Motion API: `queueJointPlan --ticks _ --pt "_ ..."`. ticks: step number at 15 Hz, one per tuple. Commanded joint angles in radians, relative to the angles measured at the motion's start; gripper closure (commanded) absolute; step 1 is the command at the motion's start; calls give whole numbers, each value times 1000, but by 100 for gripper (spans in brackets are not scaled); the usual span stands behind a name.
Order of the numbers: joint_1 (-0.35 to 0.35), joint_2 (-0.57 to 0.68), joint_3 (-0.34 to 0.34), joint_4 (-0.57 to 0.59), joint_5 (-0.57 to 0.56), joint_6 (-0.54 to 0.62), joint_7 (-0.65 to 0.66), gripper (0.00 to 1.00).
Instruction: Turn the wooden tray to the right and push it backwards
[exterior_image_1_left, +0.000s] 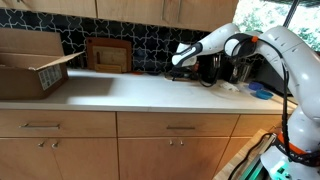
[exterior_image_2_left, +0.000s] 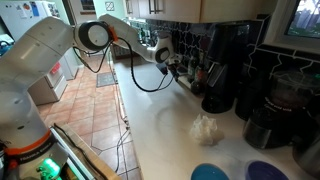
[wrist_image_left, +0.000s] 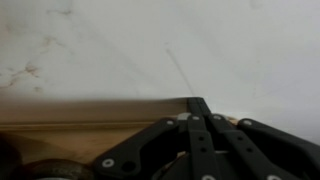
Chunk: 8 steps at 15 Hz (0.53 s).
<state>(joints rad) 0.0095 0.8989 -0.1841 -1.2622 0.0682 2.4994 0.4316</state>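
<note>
The gripper (wrist_image_left: 197, 104) has its 2 fingers drawn tight together and holds nothing. Its tip sits right at the rim of the wooden tray (wrist_image_left: 80, 128), which lies just under and beside it, toward the back of the counter (exterior_image_1_left: 120, 90). The tray's facing is too hidden to judge, so the turn is unconfirmed. The backward push looks at most partly done.

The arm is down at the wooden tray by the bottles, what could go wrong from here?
One: the gripper sits at the rim of the wooden tray with jaws that look closed; pushing there, it could slide off the wood.
Two: dark bottles stand right by the gripper, so turning the tray may tip them.
Three: the black coffee machine is close beside them; a wide swing might hit it.
</note>
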Motion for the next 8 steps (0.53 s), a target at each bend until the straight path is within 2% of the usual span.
queueJointPlan --ticks 1,4,8 --pt "21 -9 -59 -30 -44 -122 78 98" --pt "19 -20 -80 -35 -63 -190 110 98" --pt "12 -17 -99 -40 -80 -217 132 99"
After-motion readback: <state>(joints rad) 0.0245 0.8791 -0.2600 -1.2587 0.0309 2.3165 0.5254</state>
